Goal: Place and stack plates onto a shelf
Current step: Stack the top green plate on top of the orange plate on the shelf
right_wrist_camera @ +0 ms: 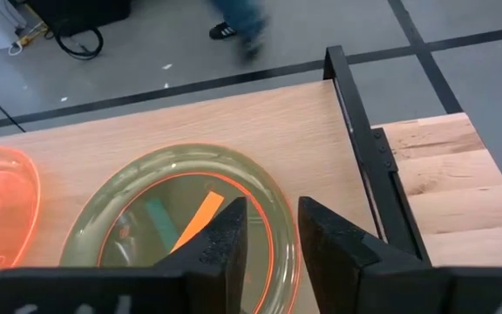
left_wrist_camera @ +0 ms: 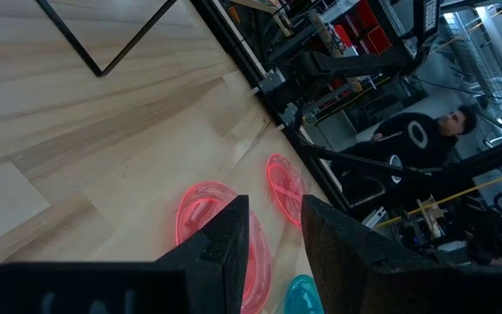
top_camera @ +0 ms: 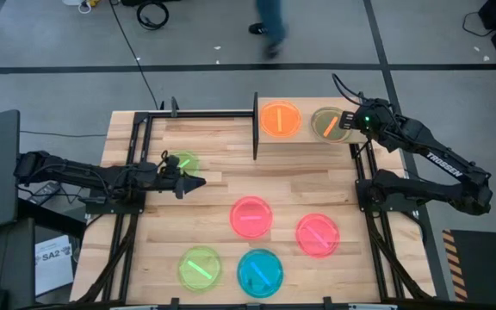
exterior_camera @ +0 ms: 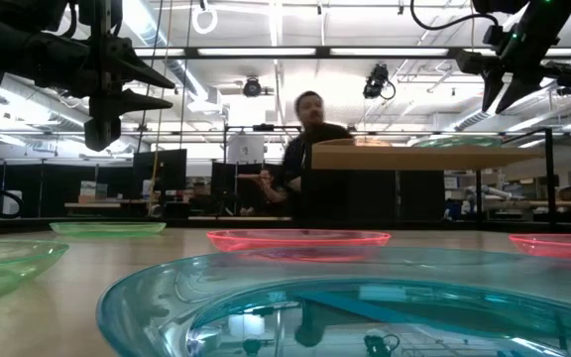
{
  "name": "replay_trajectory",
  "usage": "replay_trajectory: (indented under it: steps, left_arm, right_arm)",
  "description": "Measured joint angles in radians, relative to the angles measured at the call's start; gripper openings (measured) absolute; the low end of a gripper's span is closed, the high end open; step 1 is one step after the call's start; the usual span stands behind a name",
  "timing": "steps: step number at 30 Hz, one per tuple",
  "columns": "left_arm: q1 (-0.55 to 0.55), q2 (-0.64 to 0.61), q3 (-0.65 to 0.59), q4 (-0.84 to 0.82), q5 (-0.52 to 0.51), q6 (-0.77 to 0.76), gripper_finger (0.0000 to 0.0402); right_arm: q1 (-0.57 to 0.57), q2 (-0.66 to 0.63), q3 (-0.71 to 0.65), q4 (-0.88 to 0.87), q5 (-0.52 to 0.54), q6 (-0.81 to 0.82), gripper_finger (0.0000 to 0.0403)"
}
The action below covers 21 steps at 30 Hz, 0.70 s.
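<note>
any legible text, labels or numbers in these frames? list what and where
"TROSSEN": white lettering along the dark right arm, high view.
"SA2": on a white paper sheet on the floor left of the table, high view; the smaller print under it is too small to read.
Nothing readable on the translucent plastic plates, the light-wood shelf, or in the low and wrist views; background signs there are too blurred.

Seven plates were counted in the high view: two pink [top_camera: 251, 216] [top_camera: 318, 234], two green [top_camera: 200, 268] [top_camera: 182, 162], one teal [top_camera: 260, 273], one orange [top_camera: 280, 120] and one olive-looking [top_camera: 330, 123]. One shelf [top_camera: 304, 136], two grippers [top_camera: 198, 182] [top_camera: 344, 121] and one person [exterior_camera: 305, 149] were seen.
</note>
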Motion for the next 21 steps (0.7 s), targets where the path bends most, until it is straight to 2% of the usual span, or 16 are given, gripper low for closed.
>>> replay_trajectory:
  steps: [8,17,21]
  left_arm:
    - [0.0,0.0,0.0,0.0,0.0,-0.002,0.0114]
    - [0.0,0.0,0.0,0.0,0.0,-0.001,0.0114]
    - [0.0,0.0,0.0,0.0,0.0,0.001,0.0114]
  right_arm:
    - [0.0,0.0,0.0,0.0,-0.03,-0.026,0.0127]
    - [0.001,0.0,0.0,0.0,-0.305,-0.118,0.0126]
    - [0.022,0.0,0.0,0.0,-0.373,-0.118,0.0126]
